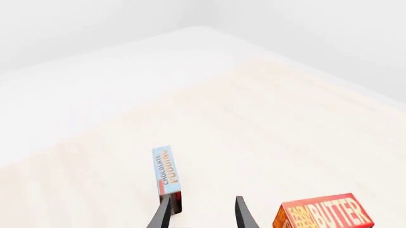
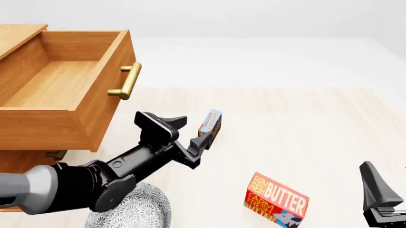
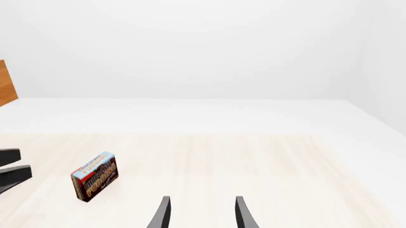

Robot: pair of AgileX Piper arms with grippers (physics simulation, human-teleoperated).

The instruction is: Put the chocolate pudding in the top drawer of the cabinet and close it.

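The chocolate pudding (image 2: 210,122) stands on edge on the table, right of the cabinet (image 2: 25,161). The top drawer (image 2: 57,80) is pulled out and empty, its brass handle (image 2: 125,80) facing right. My left gripper (image 2: 192,129) is open just short of the pudding. In the left wrist view the pudding (image 1: 166,171) stands at the tip of one finger (image 1: 163,213), not between the two. My right gripper (image 3: 203,213) is open and empty at the near right (image 2: 379,197). It sees the pudding (image 3: 95,176) far off to one side.
A red Farm Fresh Butter box (image 2: 276,199) lies near the table's front, between the arms, and also shows in the left wrist view (image 1: 324,213). A grey speckled round thing (image 2: 136,211) sits under the left arm. The lower drawer's handle (image 2: 54,154) peeks out below the open drawer.
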